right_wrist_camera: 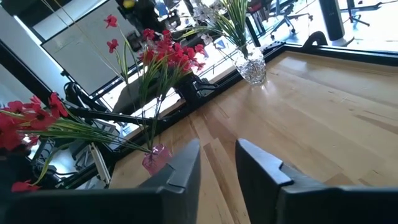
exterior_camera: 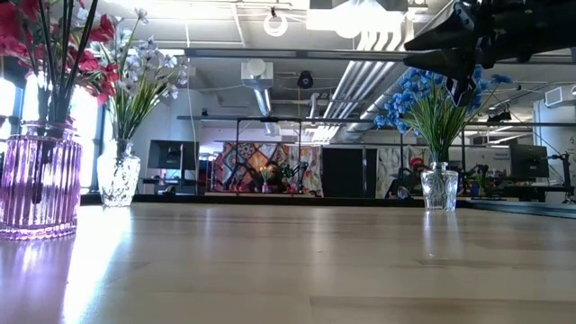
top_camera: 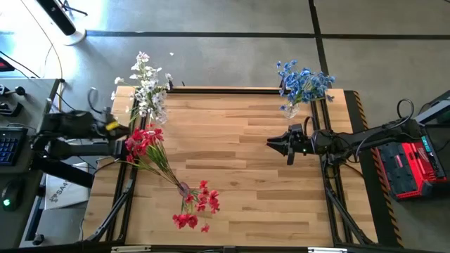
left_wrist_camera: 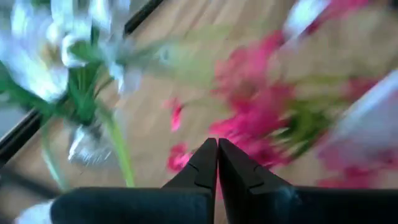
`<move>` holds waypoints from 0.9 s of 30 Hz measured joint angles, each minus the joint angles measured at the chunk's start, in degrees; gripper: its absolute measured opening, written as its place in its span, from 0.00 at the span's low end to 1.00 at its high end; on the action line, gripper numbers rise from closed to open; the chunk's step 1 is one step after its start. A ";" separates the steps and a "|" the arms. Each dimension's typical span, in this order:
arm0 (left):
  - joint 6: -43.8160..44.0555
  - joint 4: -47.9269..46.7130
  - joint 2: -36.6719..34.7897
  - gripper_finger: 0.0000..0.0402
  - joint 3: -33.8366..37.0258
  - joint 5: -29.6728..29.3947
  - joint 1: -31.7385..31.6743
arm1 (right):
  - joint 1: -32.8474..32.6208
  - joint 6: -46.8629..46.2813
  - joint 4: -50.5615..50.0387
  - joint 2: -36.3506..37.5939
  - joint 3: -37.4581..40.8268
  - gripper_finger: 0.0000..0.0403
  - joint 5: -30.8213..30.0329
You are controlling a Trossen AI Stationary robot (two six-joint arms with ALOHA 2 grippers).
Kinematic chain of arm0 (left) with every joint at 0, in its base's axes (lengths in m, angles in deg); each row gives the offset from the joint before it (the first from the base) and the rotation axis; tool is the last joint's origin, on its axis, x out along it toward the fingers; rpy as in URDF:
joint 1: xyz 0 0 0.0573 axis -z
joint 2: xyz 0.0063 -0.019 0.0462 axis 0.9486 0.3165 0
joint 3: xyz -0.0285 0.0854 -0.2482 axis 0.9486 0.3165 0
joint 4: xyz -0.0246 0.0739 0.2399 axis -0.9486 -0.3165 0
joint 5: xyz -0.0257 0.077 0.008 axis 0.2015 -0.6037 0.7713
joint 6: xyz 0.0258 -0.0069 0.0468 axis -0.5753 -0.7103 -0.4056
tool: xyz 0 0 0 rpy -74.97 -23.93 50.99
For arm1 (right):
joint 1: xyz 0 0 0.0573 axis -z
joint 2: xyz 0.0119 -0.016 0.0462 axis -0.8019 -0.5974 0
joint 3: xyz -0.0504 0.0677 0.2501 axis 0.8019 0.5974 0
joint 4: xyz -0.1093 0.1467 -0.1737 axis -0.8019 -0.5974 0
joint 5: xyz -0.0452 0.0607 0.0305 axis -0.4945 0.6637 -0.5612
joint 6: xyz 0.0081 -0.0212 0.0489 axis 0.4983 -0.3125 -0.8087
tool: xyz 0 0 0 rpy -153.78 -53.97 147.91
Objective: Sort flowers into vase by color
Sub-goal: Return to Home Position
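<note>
Looking like the left gripper (left_wrist_camera: 217,144), pinched closed, is nearest: red flowers (top_camera: 144,140) sit in the purple vase (exterior_camera: 38,184), stems leaning from it toward that gripper, right gripper (right_wrist_camera: 217,146) parted, well off.

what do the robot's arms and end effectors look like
Both arms are dark, slim and jointed. The left arm carries a yellow patch near its wrist; a black cable loops by the right arm. The left end effector and right end effector each have two dark fingers.

table (top_camera: 246,176) centre open; red flowers (top_camera: 144,140) perhaps crowd left
</note>
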 joint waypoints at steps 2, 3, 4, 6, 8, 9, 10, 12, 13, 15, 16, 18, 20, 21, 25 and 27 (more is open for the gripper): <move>0.49 -1.52 0.02 0.01 2.48 -2.20 -0.33 | -0.03 -0.75 0.00 0.00 0.00 0.20 0.00; 0.67 -2.24 -0.02 0.00 3.61 -3.37 -0.41 | -0.15 -1.33 0.00 0.00 0.00 0.20 0.00; 0.69 -2.65 -0.04 0.00 4.68 -4.21 -0.55 | -0.35 -1.55 0.00 0.00 0.00 0.19 0.00; 0.68 -2.32 -0.26 0.00 6.22 -4.67 -0.58 | -1.00 -1.68 0.00 0.00 0.00 0.18 0.02; 0.40 -1.86 -0.51 0.00 6.26 -4.25 -0.57 | -1.58 -1.59 0.00 0.00 0.00 0.17 0.00; 0.38 -1.81 -0.53 0.00 6.23 -4.23 -0.57 | -1.75 -1.23 0.00 0.00 0.00 0.16 0.00; 0.38 -1.81 -0.61 0.00 6.27 -4.04 -0.57 | -1.86 -0.77 -0.01 0.00 0.00 0.15 0.00; 0.36 -1.61 -1.25 0.00 6.34 -2.76 -0.59 | -1.88 0.04 -0.02 0.00 0.00 0.14 -0.02; 0.42 -1.36 -1.36 0.00 6.45 -2.12 -0.59 | -1.88 0.63 -0.02 0.00 0.00 0.13 -0.02; 1.38 1.18 -1.20 0.00 8.07 -0.41 -0.57 | -1.88 1.68 -0.01 0.00 0.00 0.12 -0.04; 2.00 3.27 -1.20 0.00 9.48 1.02 -0.57 | -1.88 2.12 -0.01 0.00 0.00 0.11 -0.07; 2.25 8.13 -1.21 0.00 12.47 3.81 -0.57 | -1.88 2.93 -0.01 0.00 0.00 0.10 -0.07; 2.17 11.03 -0.64 0.00 14.68 6.44 -0.57 | -1.88 3.00 0.00 0.00 0.00 0.09 -0.07; 1.97 10.95 0.03 0.00 14.81 7.57 -0.57 | -1.89 3.02 0.00 0.00 0.00 0.09 -0.05; 2.87 13.99 2.87 0.00 14.14 7.87 -0.57 | -2.20 3.04 0.00 0.01 0.00 0.09 0.34; 3.13 16.84 3.59 0.00 14.00 8.01 -0.57 | -2.21 3.06 0.00 0.00 0.00 0.08 0.42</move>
